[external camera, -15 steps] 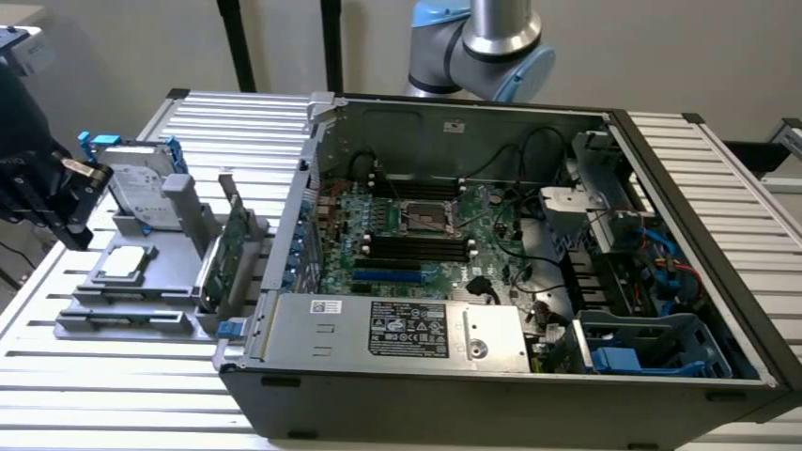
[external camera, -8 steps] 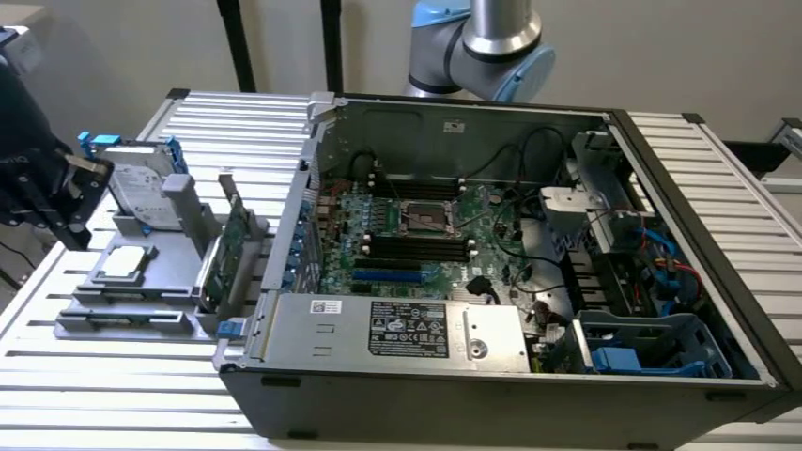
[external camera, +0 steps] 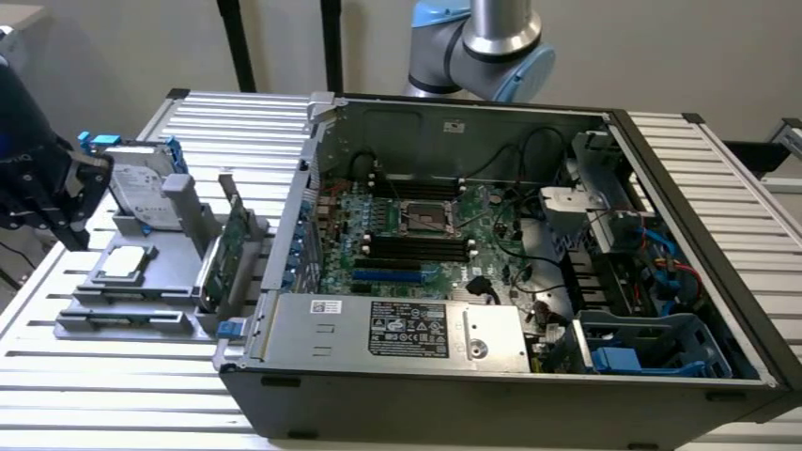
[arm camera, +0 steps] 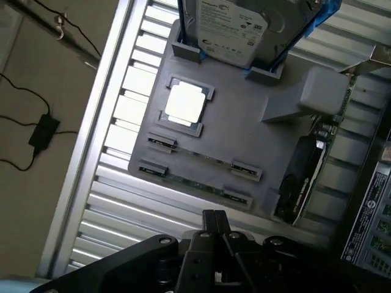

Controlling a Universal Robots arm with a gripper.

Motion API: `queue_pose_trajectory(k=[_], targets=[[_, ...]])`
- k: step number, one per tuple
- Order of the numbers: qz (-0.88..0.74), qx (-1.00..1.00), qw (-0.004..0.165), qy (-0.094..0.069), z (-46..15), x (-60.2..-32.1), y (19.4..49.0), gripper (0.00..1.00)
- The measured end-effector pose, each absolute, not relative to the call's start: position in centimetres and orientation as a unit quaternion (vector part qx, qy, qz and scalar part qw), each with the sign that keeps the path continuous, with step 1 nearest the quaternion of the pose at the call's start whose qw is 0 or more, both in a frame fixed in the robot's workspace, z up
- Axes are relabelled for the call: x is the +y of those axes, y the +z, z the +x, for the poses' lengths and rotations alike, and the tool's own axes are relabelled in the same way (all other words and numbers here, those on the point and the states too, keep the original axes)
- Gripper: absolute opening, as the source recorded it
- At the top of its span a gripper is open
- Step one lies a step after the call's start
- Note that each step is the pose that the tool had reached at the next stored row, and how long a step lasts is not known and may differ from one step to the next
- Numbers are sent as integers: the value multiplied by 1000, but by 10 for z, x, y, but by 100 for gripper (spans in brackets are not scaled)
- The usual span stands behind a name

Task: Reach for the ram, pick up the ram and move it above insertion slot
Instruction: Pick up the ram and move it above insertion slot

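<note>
Two thin green ram sticks stand on edge in the clips of a grey holder (arm camera: 244, 128): one ram (arm camera: 201, 155) and a second one (arm camera: 194, 183) closer to my gripper. My gripper (arm camera: 214, 216) hovers above the holder's near edge, fingers pressed together and holding nothing. In the exterior view the gripper (external camera: 51, 197) hangs at the far left, over the holder (external camera: 126, 310). The black memory slots (external camera: 420, 248), the insertion slot area, lie on the motherboard inside the open computer case (external camera: 501, 366).
The holder also carries a hard drive (arm camera: 232, 27), a square processor (arm camera: 185, 102) and a wider expansion card (arm camera: 302, 177) on its edge beside the case. Everything rests on a slatted aluminium table (external camera: 126, 395). A cable and power brick (arm camera: 44, 131) lie on the floor.
</note>
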State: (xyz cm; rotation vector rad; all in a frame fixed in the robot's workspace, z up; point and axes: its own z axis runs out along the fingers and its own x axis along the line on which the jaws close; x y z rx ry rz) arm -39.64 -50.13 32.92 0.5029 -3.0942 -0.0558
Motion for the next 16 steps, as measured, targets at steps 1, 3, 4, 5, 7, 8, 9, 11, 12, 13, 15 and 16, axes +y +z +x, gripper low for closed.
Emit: queue_pose_trajectory(k=[1,3,4,5,7,8,9,11,12,13,15,16], targets=[[170,-985,3,-18,-396,-501,329,11],[188,-982,4,-18,-396,-501,329,11],[197,-980,4,-18,-396,-501,329,11],[206,-978,4,-18,-396,-501,329,11],[223,-975,4,-18,-396,-501,329,11],[232,-972,4,-18,-396,-501,329,11],[241,-970,5,-17,-396,-501,329,11],[259,-966,5,-17,-396,-501,329,11],[267,-963,5,-17,-396,-501,329,11],[276,-961,5,-17,-396,-501,329,11],[294,-956,6,-17,-396,-501,329,11],[302,-953,6,-17,-396,-501,329,11]])
